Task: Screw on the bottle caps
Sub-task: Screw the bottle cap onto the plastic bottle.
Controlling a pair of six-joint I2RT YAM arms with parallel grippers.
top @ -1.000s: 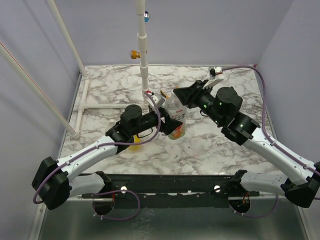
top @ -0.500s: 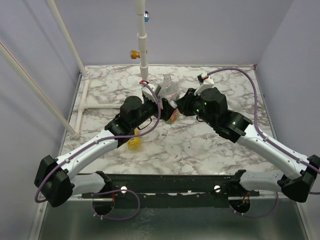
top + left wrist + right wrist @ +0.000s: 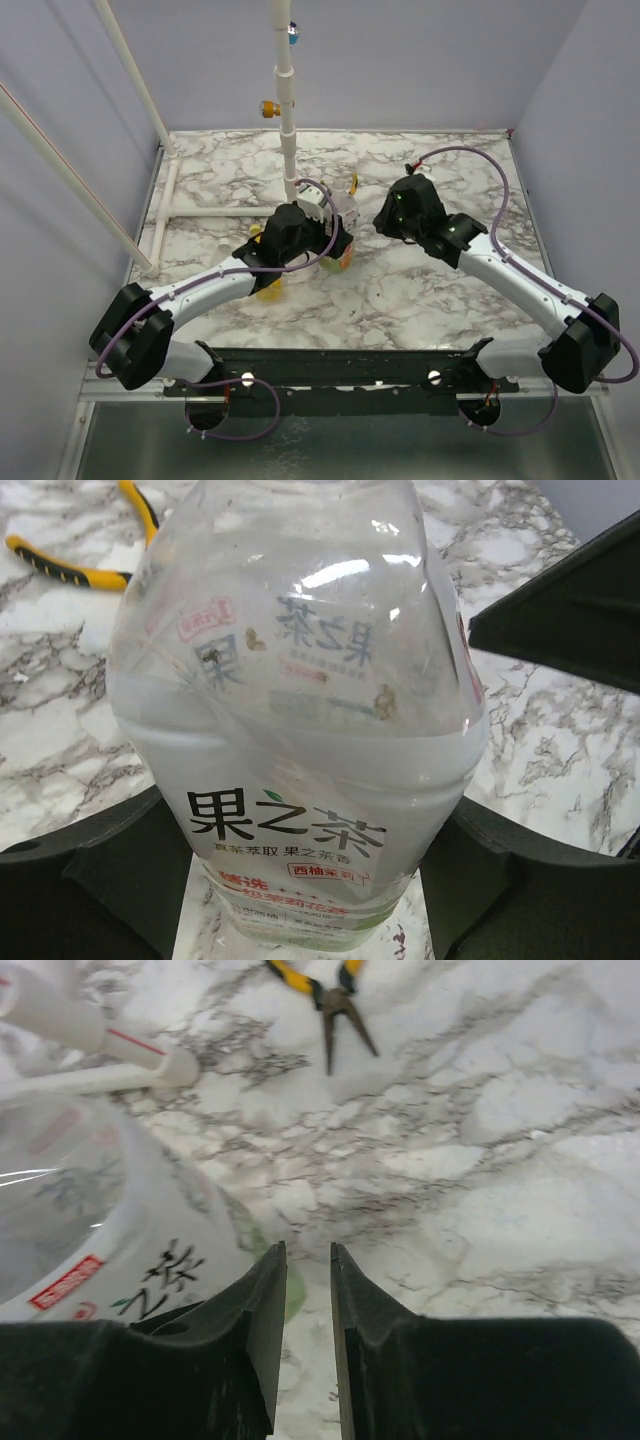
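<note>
The clear bottle [image 3: 300, 730] with the green-and-white label is held upright above the marble table between my left gripper's [image 3: 300, 890] fingers, which are shut on its lower body. From above, the bottle [image 3: 345, 205] is over mid-table in the left gripper [image 3: 335, 240]. My right gripper [image 3: 305, 1250] is part open with nothing in it, low beside the bottle [image 3: 110, 1210] on its right; from above, the right gripper [image 3: 384, 215] is just clear of it. The yellow bottle [image 3: 268, 287] lies under the left arm. I cannot make out the bottle caps, nor whether one sits on the neck.
Yellow-handled pliers [image 3: 325, 995] lie on the table beyond the bottle, also visible in the left wrist view as pliers [image 3: 90, 565]. A white pipe post [image 3: 288, 120] rises behind the bottle, with a pipe frame [image 3: 165, 215] along the left side. Walls close the back and sides.
The right gripper has left the bottle's top and come down beside it on the right. The left arm moved down with the bottle still held.
</note>
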